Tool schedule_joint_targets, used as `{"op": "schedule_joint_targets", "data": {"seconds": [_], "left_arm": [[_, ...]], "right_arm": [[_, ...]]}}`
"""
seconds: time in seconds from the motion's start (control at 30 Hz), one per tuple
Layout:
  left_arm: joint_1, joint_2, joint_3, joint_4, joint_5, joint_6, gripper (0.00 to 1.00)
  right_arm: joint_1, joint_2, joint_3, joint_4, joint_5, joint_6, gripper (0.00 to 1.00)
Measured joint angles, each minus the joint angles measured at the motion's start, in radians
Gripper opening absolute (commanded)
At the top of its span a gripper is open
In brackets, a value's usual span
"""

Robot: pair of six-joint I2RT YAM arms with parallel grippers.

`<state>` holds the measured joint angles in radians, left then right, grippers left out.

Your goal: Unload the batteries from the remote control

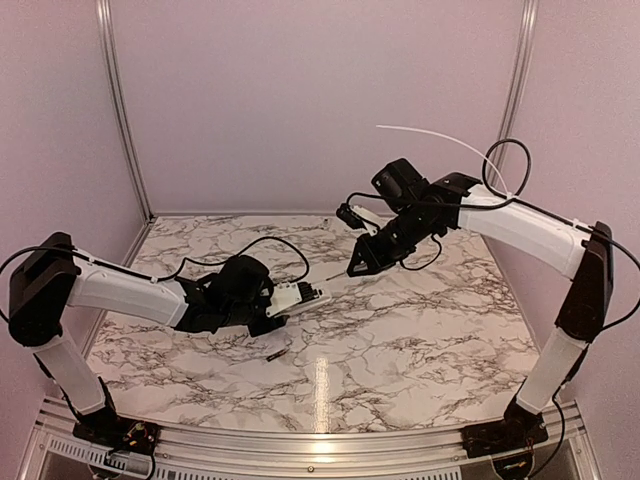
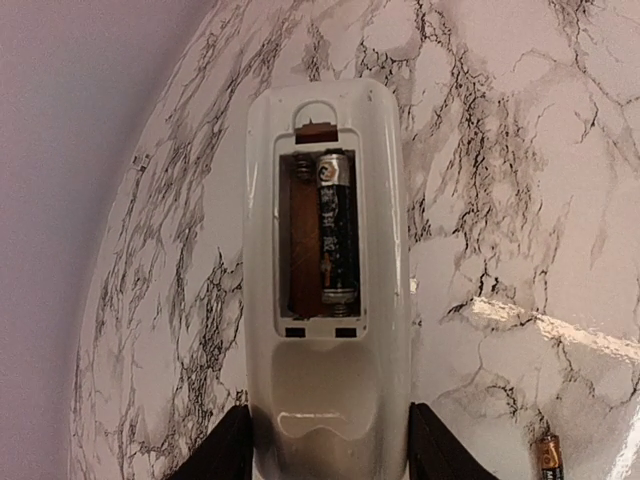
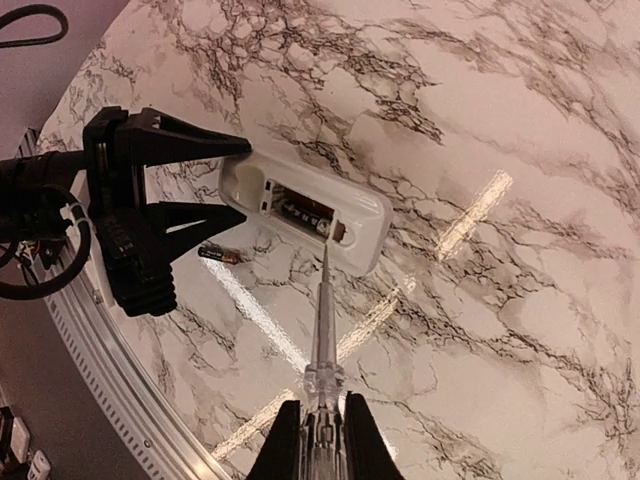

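Observation:
The white remote control (image 2: 325, 260) is held back side up above the marble table, cover off. One battery (image 2: 338, 228) sits in the right slot of its dark recess; the left slot is empty. My left gripper (image 2: 328, 445) is shut on the remote's near end. Another battery (image 2: 548, 455) lies loose on the table near it, also seen in the right wrist view (image 3: 218, 255) and the top view (image 1: 275, 353). My right gripper (image 3: 324, 440) is shut on a clear pointed tool (image 3: 322, 330), its tip just short of the remote's (image 3: 305, 210) far end.
The table's aluminium front rail (image 1: 300, 440) runs along the near edge. A black cable (image 1: 262, 243) loops on the marble behind the left arm. Pink walls stand at the back and sides.

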<state>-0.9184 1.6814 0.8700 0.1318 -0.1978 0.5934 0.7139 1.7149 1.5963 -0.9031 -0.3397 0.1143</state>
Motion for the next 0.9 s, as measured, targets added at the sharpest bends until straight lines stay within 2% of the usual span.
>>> {"op": "schedule_joint_targets", "data": {"seconds": [0.3, 0.63, 0.9], "left_arm": [[0.0, 0.039, 0.135, -0.081, 0.069, -0.208, 0.08], [-0.013, 0.135, 0.263, -0.251, 0.045, -0.519, 0.05], [-0.033, 0.319, 0.513, -0.482, -0.007, -0.855, 0.02]], "right_arm": [[-0.046, -0.02, -0.069, 0.018, 0.135, 0.151, 0.0], [-0.046, -0.154, -0.171, 0.036, 0.19, 0.288, 0.0], [-0.046, -0.199, -0.176, 0.043, 0.227, 0.321, 0.0]]}}
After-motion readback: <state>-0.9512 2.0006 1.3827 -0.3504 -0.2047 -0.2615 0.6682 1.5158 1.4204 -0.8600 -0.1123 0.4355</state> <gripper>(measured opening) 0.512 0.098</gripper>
